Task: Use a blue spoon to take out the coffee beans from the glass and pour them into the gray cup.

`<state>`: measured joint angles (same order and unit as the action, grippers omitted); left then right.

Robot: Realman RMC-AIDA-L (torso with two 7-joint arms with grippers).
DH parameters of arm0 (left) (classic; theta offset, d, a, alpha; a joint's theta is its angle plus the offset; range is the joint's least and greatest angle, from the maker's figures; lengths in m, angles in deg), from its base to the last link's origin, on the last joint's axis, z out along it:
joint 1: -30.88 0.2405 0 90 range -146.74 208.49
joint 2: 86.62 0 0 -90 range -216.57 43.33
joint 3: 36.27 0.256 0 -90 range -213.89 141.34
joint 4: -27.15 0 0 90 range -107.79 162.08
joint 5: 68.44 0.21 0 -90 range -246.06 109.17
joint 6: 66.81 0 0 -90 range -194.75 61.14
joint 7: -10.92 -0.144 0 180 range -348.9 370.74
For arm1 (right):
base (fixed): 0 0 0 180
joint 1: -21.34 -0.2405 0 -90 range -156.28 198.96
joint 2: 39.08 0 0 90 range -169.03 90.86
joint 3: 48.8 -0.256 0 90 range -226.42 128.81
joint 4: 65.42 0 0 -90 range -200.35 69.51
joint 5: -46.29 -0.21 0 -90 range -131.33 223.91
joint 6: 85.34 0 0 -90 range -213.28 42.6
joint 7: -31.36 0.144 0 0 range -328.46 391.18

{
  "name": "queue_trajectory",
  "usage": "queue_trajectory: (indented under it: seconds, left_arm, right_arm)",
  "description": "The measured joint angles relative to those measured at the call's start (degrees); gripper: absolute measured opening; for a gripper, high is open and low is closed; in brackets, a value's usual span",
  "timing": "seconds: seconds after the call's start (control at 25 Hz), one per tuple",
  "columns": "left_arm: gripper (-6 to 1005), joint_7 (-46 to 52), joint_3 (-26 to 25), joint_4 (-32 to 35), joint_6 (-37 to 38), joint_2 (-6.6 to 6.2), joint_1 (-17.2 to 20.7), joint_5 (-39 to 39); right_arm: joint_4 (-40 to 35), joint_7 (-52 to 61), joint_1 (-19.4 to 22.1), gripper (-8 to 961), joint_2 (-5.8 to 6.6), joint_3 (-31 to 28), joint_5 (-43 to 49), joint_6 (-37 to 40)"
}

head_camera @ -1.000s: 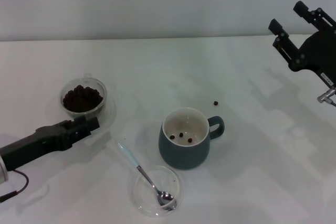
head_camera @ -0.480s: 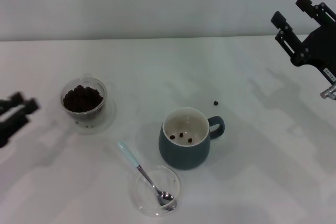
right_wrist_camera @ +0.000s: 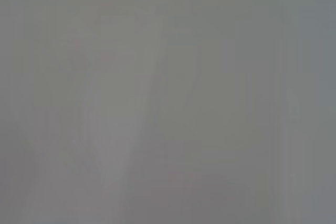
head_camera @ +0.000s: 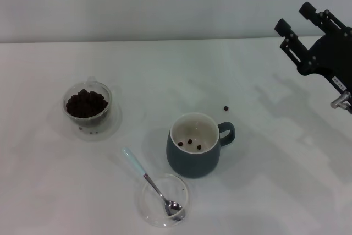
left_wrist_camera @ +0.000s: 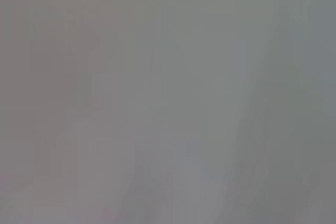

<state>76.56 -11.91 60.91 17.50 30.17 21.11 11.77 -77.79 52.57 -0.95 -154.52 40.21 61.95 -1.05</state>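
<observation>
1. A small clear glass (head_camera: 88,108) stands on the left of the white table (head_camera: 165,75), filled with a dark heap of coffee beans (head_camera: 86,103); it sits upright, well apart from everything else.

2. Nearer and to the right, the blue spoon (head_camera: 151,182) lies slantwise, its pale handle pointing far-left onto the bare table and its silver bowl resting inside a flat clear dish (head_camera: 165,201) at the near edge of the scene. No beans can be made out in the spoon's bowl.

3. Just beyond the dish, at the centre of the table, the gray cup (head_camera: 193,146) stands upright with its loop handle turned to the right. Three or so beans lie on its cream-white bottom.

4. One loose bean (head_camera: 226,108) rests on the table beyond the cup's handle, apart from the cup.

5. At the far right, the right gripper (head_camera: 300,20) hangs raised above the table, well clear of cup, spoon and glass. Its two black fingers stand apart, pointing up and to the left, and nothing is held between them.

6. The left gripper appears nowhere in the head view.

7. Both wrist views give only a flat gray blur, possibly a plain surface close up; nothing in them can be told apart.
</observation>
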Motion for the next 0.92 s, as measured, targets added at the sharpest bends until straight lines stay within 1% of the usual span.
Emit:
queue_trajectory:
  seconds: [0.08,0.32,0.4,0.64,0.92]
  left_arm:
    - [499,-1.8,-3.5,-0.2,-0.1,0.54,0.3,0.1]
    - [499,-6.0,-7.1,-0.9,-2.1,1.71,0.5,-0.1]
    - [499,-7.0,-7.2,-1.7,-3.7,1.78,-0.3,-0.1]
    - [499,-10.2,-7.3,-4.0,-4.6,1.77,-1.7,-1.6]
    - [499,-11.2,-7.1,-4.6,-6.5,1.77,-3.1,-1.7]
  right_arm:
    - [-0.1,0.0,0.2,592,0.07,-0.1,-0.3,0.1]
    - [-0.1,0.0,0.5,590,0.28,-0.3,-0.9,0.2]
    - [0.0,-0.1,0.6,590,0.31,-0.4,-1.2,0.2]
    - [0.4,-1.1,0.7,590,0.39,-2.2,-1.4,-0.1]
    - [0.9,-1.2,0.9,590,0.4,-5.2,-1.4,-0.4]
